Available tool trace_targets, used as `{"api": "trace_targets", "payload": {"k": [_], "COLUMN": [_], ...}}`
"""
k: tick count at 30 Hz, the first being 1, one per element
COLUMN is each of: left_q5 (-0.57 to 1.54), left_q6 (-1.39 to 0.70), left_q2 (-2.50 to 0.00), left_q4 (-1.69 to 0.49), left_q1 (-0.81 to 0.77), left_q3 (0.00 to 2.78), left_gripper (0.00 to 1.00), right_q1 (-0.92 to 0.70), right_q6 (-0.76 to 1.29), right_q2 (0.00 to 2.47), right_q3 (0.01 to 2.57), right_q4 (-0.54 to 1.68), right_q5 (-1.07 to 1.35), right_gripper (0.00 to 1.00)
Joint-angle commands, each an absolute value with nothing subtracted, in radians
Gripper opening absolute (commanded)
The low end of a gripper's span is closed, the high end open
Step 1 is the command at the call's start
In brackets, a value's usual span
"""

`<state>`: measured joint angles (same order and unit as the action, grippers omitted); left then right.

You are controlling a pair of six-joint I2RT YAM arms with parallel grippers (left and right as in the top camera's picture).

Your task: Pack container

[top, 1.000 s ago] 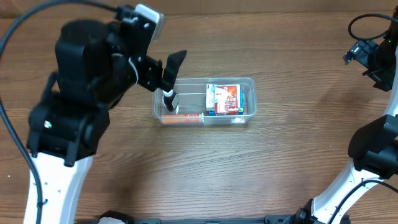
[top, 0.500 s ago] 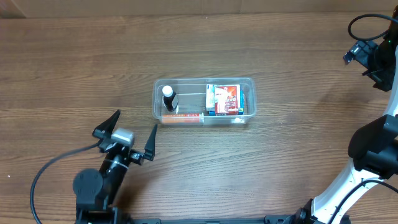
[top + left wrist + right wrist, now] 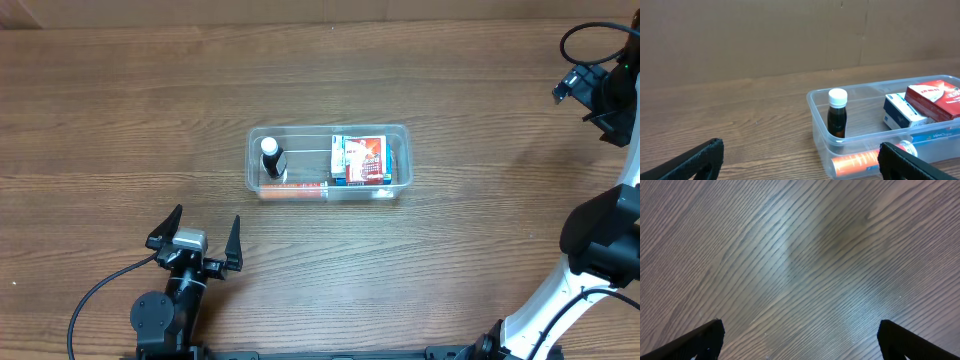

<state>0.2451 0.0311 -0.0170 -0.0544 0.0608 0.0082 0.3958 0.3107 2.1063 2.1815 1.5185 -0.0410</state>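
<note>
The clear plastic container sits mid-table. It holds a small dark bottle with a white cap, an orange tube along its near wall, and red and blue-white boxes at its right end. My left gripper is open and empty, low near the table's front left, well short of the container. In the left wrist view the container, bottle, tube and boxes lie ahead to the right. My right gripper is open over bare wood at the far right.
A brown cardboard wall stands behind the table. The right arm's forearm and cables are at the right edge. Brown wooden tabletop surrounds the container.
My left arm has pulled back from the container, where it stood by the bottle, to the table's front left and settled lower. The bottle stays upright in the container. The right arm has not moved.
</note>
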Motion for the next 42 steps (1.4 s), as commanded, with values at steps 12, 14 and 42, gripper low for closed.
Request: {"api": "trace_targets", "payload": {"k": [12, 14, 42], "left_q5": [0.226, 0.226, 0.226], "left_q6": [0.022, 0.022, 0.022], "left_q2": [-0.004, -0.004, -0.004], "left_q4": [-0.055, -0.055, -0.055], "left_q1": [0.068, 0.068, 0.068], "left_q3": [0.005, 0.005, 0.005], "left_gripper": [1.00, 1.00, 1.00], "right_q1": [0.395, 0.393, 0.027], "right_q6": [0.315, 0.315, 0.025], "right_q2": [2.072, 2.072, 0.258], "right_q3": [2.207, 2.207, 0.290], "right_q4": [1.515, 1.515, 0.033], "right_q5": [-0.048, -0.048, 0.249], "right_gripper": [1.00, 1.00, 1.00]}}
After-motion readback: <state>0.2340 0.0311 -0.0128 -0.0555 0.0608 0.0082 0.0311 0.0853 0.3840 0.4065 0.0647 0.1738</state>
